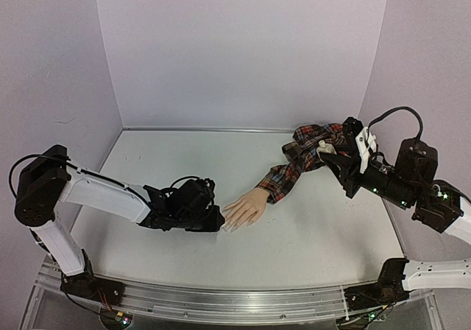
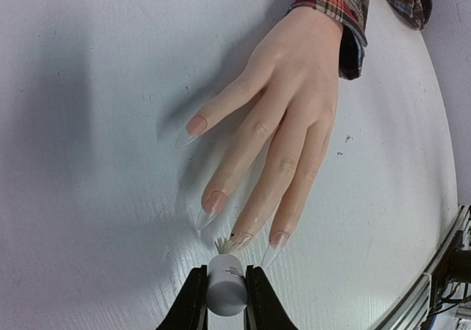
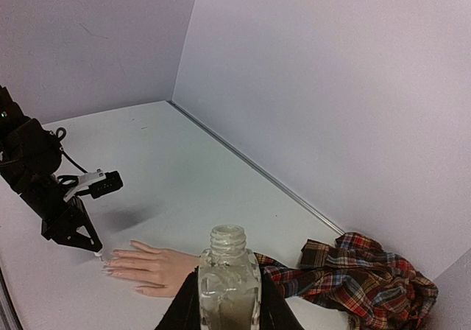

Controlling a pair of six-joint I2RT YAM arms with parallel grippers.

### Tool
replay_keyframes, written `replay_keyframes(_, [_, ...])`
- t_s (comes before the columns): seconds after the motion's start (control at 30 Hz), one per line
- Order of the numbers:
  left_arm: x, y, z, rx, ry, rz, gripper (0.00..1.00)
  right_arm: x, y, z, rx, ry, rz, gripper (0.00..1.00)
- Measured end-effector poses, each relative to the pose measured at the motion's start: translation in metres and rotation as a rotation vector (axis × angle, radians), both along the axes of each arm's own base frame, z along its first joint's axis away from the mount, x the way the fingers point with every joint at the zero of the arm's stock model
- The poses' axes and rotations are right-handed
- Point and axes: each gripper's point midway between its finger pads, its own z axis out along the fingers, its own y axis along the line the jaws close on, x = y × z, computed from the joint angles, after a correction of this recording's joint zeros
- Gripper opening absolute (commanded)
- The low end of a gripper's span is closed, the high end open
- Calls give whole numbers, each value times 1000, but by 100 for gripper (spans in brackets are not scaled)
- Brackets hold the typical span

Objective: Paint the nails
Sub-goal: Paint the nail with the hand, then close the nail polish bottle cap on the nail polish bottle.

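Above, we see the left claw (image 1: 215, 219) at the fingertips of the mannequin hand (image 1: 246, 208) on the desk (image 1: 184, 164). Left wrist: it clamps a brush cap (image 2: 226, 289), bristles touching one of the nails (image 2: 241, 236). Right wrist: the right claw (image 3: 228, 304) grips an open bottle (image 3: 228, 271).

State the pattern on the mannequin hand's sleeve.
Red plaid sleeve, clearest in the left wrist view.

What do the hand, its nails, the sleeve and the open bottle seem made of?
Hand: probably moulded plastic or vinyl, smooth, slightly shiny.
Nails: likely clear glossy plastic; the table shows through their tips.
Sleeve: woven cloth, matte red plaid, crumpled into folds.
Bottle: transparent glass or hard plastic, unclear which; bright reflections.
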Motion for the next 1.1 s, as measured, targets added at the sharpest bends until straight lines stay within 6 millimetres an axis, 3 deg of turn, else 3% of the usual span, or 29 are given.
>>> replay_keyframes(0.6, [0,10,13,-8,-13,32,0,0,2,-1,-3,3,6,0])
replay_keyframes(0.77, [-1,26,20,18,-28,49,0,0,3,-3,-6,6,9,0])
replay_keyframes(0.87, [6,34,44,-5,-67,52,0,0,4,-4,-8,9,14,0])
replay_keyframes(1.1, [30,34,139,-164,-211,-11,0,-1,7,-4,-5,17,28,0])
